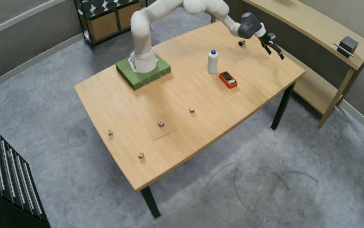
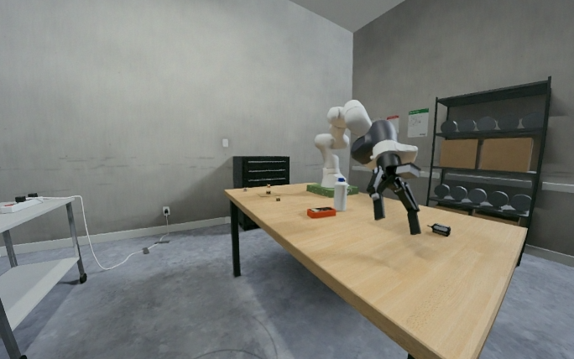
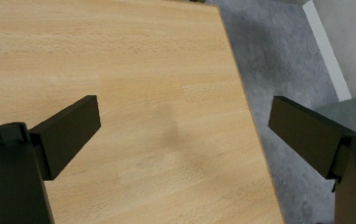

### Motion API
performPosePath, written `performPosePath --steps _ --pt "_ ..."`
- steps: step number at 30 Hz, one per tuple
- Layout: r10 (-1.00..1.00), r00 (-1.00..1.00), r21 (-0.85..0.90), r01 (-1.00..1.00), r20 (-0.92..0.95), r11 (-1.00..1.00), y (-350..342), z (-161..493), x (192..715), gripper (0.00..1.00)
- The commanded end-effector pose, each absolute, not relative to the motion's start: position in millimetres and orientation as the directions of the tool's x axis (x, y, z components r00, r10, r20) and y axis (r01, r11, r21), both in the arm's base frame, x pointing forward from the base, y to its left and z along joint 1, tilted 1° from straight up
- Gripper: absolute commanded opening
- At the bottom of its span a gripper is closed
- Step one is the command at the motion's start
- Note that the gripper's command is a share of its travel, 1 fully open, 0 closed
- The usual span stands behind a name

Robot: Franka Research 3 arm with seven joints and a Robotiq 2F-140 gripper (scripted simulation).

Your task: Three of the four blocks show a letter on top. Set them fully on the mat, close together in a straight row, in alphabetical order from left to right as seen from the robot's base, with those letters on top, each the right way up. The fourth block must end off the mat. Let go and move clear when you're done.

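Note:
Four small letter blocks lie far from my gripper at the table's near-left end in the top view. One block sits on the thin tan mat. A second block lies off the mat to its right, a third block to its left, and a fourth block near the front edge. The letters are too small to read. My gripper is open and empty. It hangs low over bare wood by the table's far right edge.
A white bottle and an orange device stand mid-table. A small black object lies close to the gripper. The arm stands on a green base. A wooden side bench stands beyond the table edge.

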State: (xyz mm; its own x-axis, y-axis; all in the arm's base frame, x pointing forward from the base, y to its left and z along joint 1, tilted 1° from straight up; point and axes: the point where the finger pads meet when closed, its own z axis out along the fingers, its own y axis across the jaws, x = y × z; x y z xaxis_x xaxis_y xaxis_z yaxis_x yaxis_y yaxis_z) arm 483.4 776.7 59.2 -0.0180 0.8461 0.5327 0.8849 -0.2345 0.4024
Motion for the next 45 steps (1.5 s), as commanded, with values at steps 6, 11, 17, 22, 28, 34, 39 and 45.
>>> performPosePath --steps 6,11,17,22,28,34,39,45 --pt "0.790 0.202 0.295 0.851 0.578 -0.434 749 61 510 1.00" --pt "0.757 0.289 0.252 0.823 0.586 -0.510 734 61 524 1.00" --pt "0.709 0.385 0.203 0.780 0.591 -0.593 716 61 539 1.00" --pt "0.660 0.463 0.161 0.734 0.592 -0.660 700 61 551 1.00" --pt "0.589 0.554 0.109 0.667 0.588 -0.737 680 60 566 1.00" --pt "0.516 0.630 0.064 0.596 0.581 -0.800 661 60 578 1.00" --pt "0.446 0.689 0.026 0.528 0.571 -0.849 644 60 588 1.00" --pt "0.355 0.752 -0.018 0.437 0.555 -0.899 624 60 600 1.00"
